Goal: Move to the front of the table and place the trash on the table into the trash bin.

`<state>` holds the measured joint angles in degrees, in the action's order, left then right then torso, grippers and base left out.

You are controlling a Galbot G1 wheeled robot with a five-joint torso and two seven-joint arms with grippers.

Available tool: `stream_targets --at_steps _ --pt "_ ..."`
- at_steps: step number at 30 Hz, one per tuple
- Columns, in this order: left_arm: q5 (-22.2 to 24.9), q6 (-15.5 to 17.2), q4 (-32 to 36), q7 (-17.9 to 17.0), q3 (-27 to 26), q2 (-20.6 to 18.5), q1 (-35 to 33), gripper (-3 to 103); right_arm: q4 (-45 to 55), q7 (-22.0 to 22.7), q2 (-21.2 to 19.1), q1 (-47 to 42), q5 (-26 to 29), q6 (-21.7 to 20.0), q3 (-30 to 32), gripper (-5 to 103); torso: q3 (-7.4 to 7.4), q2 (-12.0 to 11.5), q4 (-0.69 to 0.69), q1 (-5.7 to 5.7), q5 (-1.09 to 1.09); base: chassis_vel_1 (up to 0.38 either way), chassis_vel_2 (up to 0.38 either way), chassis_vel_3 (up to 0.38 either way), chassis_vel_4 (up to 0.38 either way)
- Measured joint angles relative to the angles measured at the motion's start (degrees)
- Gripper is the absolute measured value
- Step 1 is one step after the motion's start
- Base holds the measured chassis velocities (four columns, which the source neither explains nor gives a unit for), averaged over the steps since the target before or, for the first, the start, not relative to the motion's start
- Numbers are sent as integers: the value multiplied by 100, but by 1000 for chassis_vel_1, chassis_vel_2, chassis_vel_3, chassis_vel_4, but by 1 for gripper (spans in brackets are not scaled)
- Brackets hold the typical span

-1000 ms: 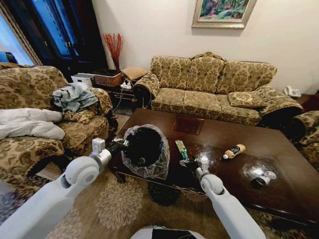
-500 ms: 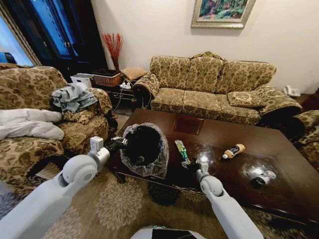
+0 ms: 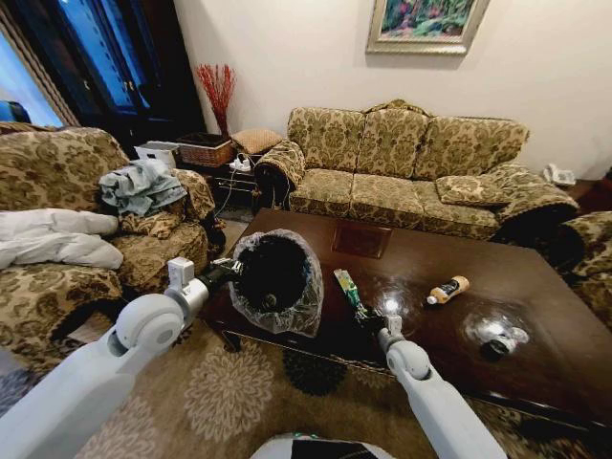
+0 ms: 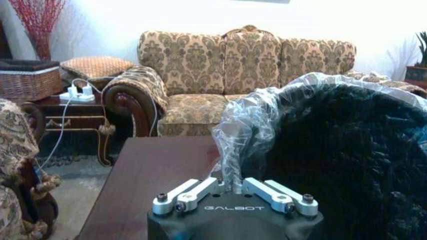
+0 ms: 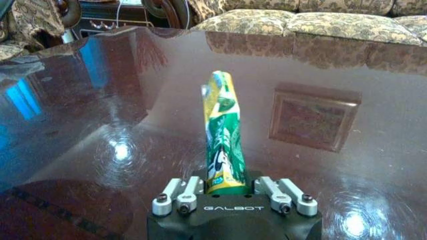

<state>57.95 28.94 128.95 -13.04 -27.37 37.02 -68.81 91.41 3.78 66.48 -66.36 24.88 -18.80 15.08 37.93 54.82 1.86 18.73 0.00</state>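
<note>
- My right gripper (image 5: 225, 192) is closing on the near end of the green wrapper (image 5: 221, 145), down at the table (image 3: 535, 316).
- My left gripper (image 4: 233, 192) pinches the bag rim of the trash bin (image 3: 277, 282), tilted beside the wrapper at the table's left end.
- Left on the table: tan-orange bottle (image 3: 448, 290), grey-white bottle (image 3: 507, 338).
- I judge the job partway.

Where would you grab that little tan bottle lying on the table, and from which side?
The tan bottle lies on its side on the table, its white end toward the green wrapper that the right gripper is closing on. I would come from above and close across its round middle, since the ends look narrower and it might roll if nudged sideways.
</note>
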Motion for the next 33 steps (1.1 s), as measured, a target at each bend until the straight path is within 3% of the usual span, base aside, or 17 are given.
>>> stream_targets --at_steps 10,15,24,27,29,33 --pt "-7 -3 26 6 10 13 6 2 368 296 -129 -125 104 152 10 8 0 0 0 0 1 0 0 0 0" --pt "-12 -3 30 8 25 24 -9 2 858 485 -347 -166 265 182 21 2 1 0 0 0 0 0 0 0 0" --pt "-16 55 -220 206 200 -163 215 2 3010 832 -1429 -67 1151 220 396 0 1 0 1 0 1 0 0 0 0" --pt "-8 164 -505 372 402 -155 547 2 3780 661 -2069 24 1733 250 717 0 1 0 0 0 -1 0 0 0 0" --pt "-3 181 -608 399 464 -154 661 2 4019 563 -2289 82 1939 276 779 0 0 0 -1 1 0 0 0 0 0" --pt "122 265 -1063 625 693 -309 1256 2 4642 276 -2928 569 2881 255 636 0 1 0 0 1 -1 0 0 0 0"
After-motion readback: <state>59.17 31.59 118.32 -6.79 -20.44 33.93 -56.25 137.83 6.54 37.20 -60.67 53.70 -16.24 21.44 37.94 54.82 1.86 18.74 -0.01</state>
